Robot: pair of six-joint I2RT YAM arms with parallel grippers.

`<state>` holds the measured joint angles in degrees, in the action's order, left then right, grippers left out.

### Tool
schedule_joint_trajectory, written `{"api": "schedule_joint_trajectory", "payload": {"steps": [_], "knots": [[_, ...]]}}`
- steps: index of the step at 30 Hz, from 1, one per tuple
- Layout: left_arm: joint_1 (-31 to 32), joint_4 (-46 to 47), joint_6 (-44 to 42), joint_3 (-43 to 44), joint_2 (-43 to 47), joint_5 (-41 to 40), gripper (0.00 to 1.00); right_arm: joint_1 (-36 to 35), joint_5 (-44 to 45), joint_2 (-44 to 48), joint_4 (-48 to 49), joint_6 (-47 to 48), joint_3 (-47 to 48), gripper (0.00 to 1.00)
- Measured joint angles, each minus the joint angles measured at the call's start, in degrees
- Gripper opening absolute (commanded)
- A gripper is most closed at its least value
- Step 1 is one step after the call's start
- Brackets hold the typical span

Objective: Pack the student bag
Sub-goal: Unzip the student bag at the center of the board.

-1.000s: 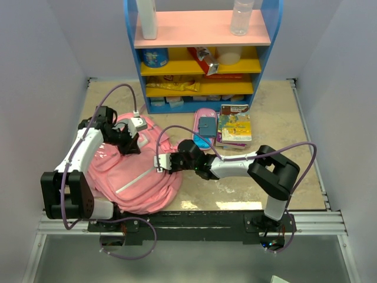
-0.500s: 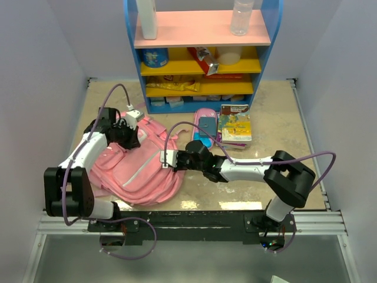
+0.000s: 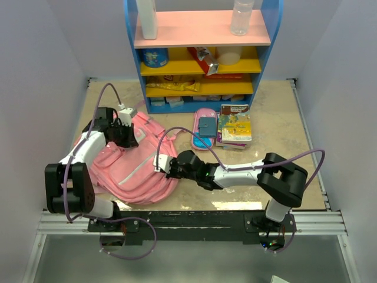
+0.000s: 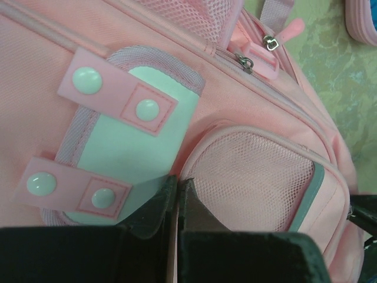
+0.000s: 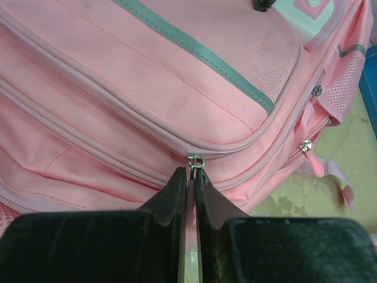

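Student bag (image 3: 132,171) is flat on the table (image 3: 277,112), left of centre, in front of your left arm. Its top end points at the shelf unit (image 3: 200,28), front panel up.

Left hand (image 3: 122,134) is down on the upper part of the bag. In the wrist view its fingers (image 4: 154,207) are pressed together, with only a thin pink sliver between them. It reads as a pinch on a fold of bag fabric. The pinch sits right at the seam between the mint pocket flap (image 4: 138,150) and the mesh pocket (image 4: 253,177). The flap carries two pink snap straps. Two zip pulls show further up by the bag's top edge, and neither is touched.

Right hand (image 3: 160,164) reaches across from the right, low over the table, to the bag's right edge. Its fingers (image 5: 177,194) are closed on a zip pull (image 5: 191,177): a pink tab runs down between them, and the metal slider (image 5: 195,160) sits just past the tips. That slider is on the zip line under the front pocket, the one with the grey strip (image 5: 200,56).

Pink-and-blue pencil case (image 3: 204,130) lies on the table just right of the bag's top, apart from it. The stack of books (image 3: 235,127) is just beside the case, on its right. Both are in front of the shelf unit, and neither hand is on them.

The shelf unit holds a clear bottle (image 3: 242,16) and a white bottle (image 3: 147,17) on the top board, with smaller items below.
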<state>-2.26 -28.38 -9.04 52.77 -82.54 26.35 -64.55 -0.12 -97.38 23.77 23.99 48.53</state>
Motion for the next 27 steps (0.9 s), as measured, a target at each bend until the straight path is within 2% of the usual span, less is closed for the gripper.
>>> {"api": "schedule_joint_trajectory", "payload": {"steps": [7, 12, 19, 27], "knots": [[-1.86, -0.57, 4.02, 0.00, 0.00, 1.53, 0.00, -4.11, 6.91, 0.04, 2.56, -6.45, 0.09, 0.00], [-2.40, 0.11, 5.03, 0.02, 0.00, 2.84, 0.00, -5.79, 13.18, -1.09, 2.75, -14.43, 1.73, 0.00], [-5.68, 4.66, 8.59, 1.46, 0.15, -0.55, 0.00, -0.50, 14.47, -8.79, 2.14, -25.62, 9.11, 0.00], [-9.03, 8.17, 14.12, 2.49, 0.26, -2.64, 0.00, 4.90, 15.87, -16.72, 2.27, -26.34, 19.28, 0.00]]}}
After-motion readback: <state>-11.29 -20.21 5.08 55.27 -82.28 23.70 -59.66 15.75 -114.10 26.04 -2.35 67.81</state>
